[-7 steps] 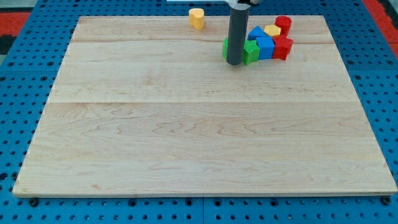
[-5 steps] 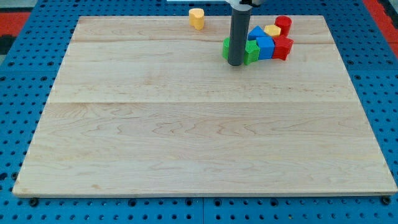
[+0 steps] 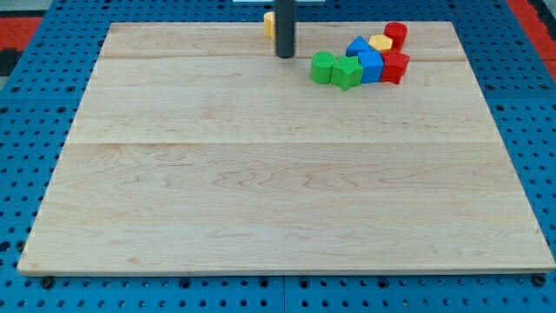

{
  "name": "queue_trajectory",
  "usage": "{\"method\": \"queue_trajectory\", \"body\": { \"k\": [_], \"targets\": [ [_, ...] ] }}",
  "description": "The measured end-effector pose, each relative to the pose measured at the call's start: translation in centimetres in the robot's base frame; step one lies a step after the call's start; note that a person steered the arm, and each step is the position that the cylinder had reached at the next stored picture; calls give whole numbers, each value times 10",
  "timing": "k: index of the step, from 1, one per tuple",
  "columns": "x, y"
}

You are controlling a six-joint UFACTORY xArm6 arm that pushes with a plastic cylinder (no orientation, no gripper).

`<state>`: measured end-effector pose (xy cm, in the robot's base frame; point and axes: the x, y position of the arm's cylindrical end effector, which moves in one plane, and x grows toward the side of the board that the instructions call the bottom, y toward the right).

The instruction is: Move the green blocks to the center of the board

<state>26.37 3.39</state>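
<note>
Two green blocks sit near the view's top right of the wooden board (image 3: 261,191): a round green block (image 3: 323,67) and a star-like green block (image 3: 347,73) touching it on its right. My tip (image 3: 285,56) stands to the left of the round green block and slightly above it, apart from it. The rod hides most of a yellow block (image 3: 269,23) behind it.
To the right of the green blocks are a blue cube (image 3: 371,66), a blue triangular block (image 3: 357,45), a yellow block (image 3: 380,42), a red cylinder (image 3: 396,35) and a red block (image 3: 395,66), all clustered together.
My tip has moved left and towards the view's top, away from the green blocks, to in front of the yellow block. The green blocks, now uncovered, have not visibly moved.
</note>
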Motion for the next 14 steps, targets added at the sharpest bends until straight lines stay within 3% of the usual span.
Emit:
{"method": "queue_trajectory", "body": {
  "k": [1,3,4,5,6,7,8,9,10,11,12,13,14],
  "targets": [
    [26,66],
    [31,99],
    [64,57],
    [90,56],
    [57,86],
    [123,50],
    [136,36],
    [86,112],
    [47,75],
    [46,23],
    [106,12],
    [139,14],
    [139,21]
  ]
}}
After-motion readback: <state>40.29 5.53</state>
